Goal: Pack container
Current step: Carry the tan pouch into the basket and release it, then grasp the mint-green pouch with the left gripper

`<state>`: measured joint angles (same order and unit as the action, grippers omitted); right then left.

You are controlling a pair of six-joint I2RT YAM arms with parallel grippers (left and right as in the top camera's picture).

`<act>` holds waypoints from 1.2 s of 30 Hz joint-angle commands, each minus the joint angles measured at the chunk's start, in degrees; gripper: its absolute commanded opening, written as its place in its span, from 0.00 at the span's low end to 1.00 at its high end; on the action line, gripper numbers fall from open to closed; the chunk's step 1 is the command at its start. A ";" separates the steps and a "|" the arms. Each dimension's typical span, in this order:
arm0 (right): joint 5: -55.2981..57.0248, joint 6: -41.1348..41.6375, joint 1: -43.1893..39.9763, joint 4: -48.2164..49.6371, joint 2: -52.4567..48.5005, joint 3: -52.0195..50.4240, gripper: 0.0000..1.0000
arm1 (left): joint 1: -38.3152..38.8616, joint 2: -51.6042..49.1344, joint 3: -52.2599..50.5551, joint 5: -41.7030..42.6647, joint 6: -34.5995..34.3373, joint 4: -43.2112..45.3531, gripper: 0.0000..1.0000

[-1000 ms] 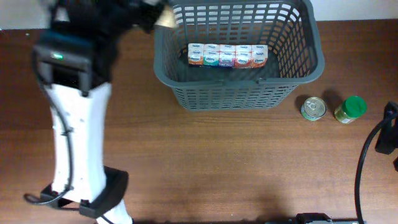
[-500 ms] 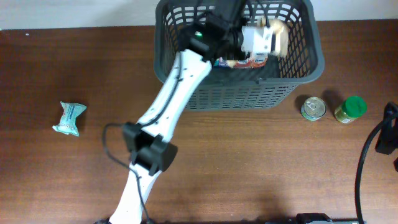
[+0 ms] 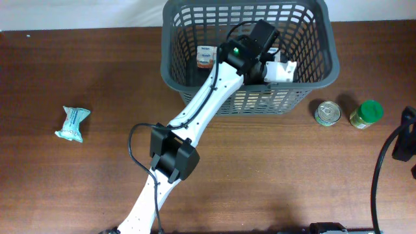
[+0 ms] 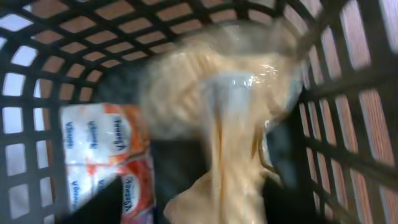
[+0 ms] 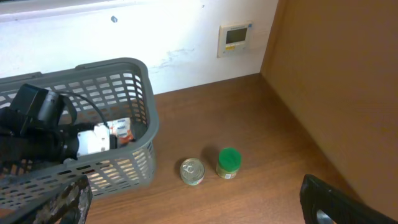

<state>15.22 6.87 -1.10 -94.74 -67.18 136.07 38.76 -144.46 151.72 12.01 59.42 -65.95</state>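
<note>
Basket (image 3: 299,97) sits at the far edge of the table (image 3: 292,175), centre-right. Stiff plastic, probably light even with what's in it, so I expect it to skate if I bump a wall. If I ever need to hold it, I'd take the thick rim. The slots look like finger traps.

Left gripper (image 3: 283,70) is inside the basket, toward its right end, with the arm crossing over the front wall. Left wrist view is mostly blur. A clear bag (image 4: 217,124) of pale yellow stuff is right in front of the camera, close to the right wall. The gripper is opening and has let go of the bag. The bag looks soft and floppy, so it should settle wherever it lands.

A pack of small cartons (image 3: 207,57) lies on the basket floor, left of the bag.

Right gripper (image 5: 193,186) is parked well to the right of the basket, jaws wide apart and empty.

Outside the basket are a tin can (image 3: 327,113) and a green-lidded jar (image 3: 366,114) just beside its right front corner, and a teal packet (image 3: 73,123) far out on the left.
</note>
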 commanded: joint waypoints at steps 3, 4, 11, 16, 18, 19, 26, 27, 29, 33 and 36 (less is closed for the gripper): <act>0.90 0.26 -0.48 0.17 -0.09 -0.04 0.99 | -0.85 2.27 9.03 -12.46 -21.46 0.22 0.99; 0.90 0.26 -0.48 0.17 -0.09 -0.04 0.99 | -1.77 3.15 11.85 -13.84 -24.20 -1.07 0.99; 0.90 0.26 -0.48 0.17 -0.09 -0.04 0.99 | -13.09 13.84 27.80 -14.88 -39.50 -13.53 0.98; 0.90 0.26 -0.48 0.17 -0.09 -0.04 0.99 | -30.01 19.52 27.45 -18.38 -46.14 -24.79 0.91; 0.90 0.26 -0.48 0.17 -0.09 -0.04 0.99 | -34.29 19.58 25.94 -16.65 -47.43 -26.60 0.95; 0.90 0.26 -0.48 0.17 -0.09 -0.04 0.99 | -36.72 19.71 24.13 -16.33 -47.43 -26.75 0.98; 0.90 0.26 -0.48 0.17 -0.09 -0.04 0.99 | -48.59 26.34 4.81 -18.08 -47.41 -28.61 0.99; 0.90 0.26 -0.48 0.17 -0.09 -0.04 0.99 | -49.90 26.73 3.21 -18.36 -47.43 -29.03 0.99; 0.90 0.26 -0.48 0.17 -0.09 -0.04 0.99 | -55.45 27.34 -2.86 -17.11 -48.41 -30.16 0.99; 0.90 0.26 -0.48 0.17 -0.09 -0.04 0.99 | -63.25 27.34 -14.64 -8.35 -43.06 -27.10 0.99; 0.90 0.26 -0.48 0.17 -0.09 -0.04 0.99 | -68.67 27.32 -26.77 -3.85 -38.01 -20.09 0.99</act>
<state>15.22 6.92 -1.10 -94.76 -67.18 136.07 -25.82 -118.10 134.61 1.17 15.40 -90.32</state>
